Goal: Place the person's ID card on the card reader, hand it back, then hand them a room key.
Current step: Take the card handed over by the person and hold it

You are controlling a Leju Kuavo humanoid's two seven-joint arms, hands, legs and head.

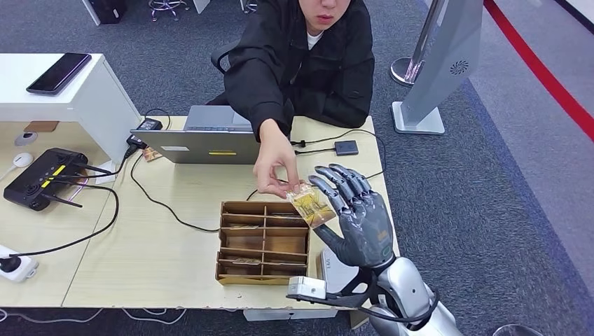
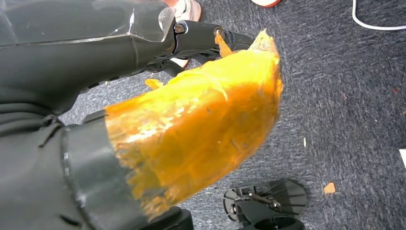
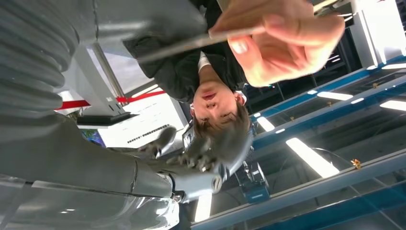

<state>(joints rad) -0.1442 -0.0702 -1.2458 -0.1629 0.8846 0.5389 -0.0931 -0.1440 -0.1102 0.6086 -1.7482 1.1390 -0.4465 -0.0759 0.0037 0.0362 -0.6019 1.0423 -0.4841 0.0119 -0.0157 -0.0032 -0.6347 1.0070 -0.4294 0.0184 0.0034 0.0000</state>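
Fingers: those of the right hand (image 1: 354, 213) are raised and fanned apart, palm toward the person, with a card (image 1: 310, 205) resting against the thumb side; whether thumb and finger truly pinch it I cannot tell.
Left hand: the left hand (image 2: 143, 96) hangs over dark carpet, its thumb wrapped in orange tape; how its fingers lie I cannot tell.
Card position: above the table's (image 1: 161, 245) right part, just over the far right corner of the cardboard organizer (image 1: 264, 241), between the robot's fingers and the person's hand (image 1: 274, 168).
Person's grip: the person's fingertips touch the card's far edge (a handover, by the look of it, though which way it goes I cannot judge).
Handling: judged light, thin and stiff, probably slick, so it could slide off an open palm; it should not break easily.
Where to hold: best taken by one short edge, thumb on one face and a finger on the other, leaving the far edge free for the person.
Card look: small and rectangular, yellowish with a mottled brown pattern, tilted toward the person; any print is too small to read.
From the right wrist: the card shows edge-on as a thin grey line in the person's fingers.
Stage: whether this is ID or room key is unclear.
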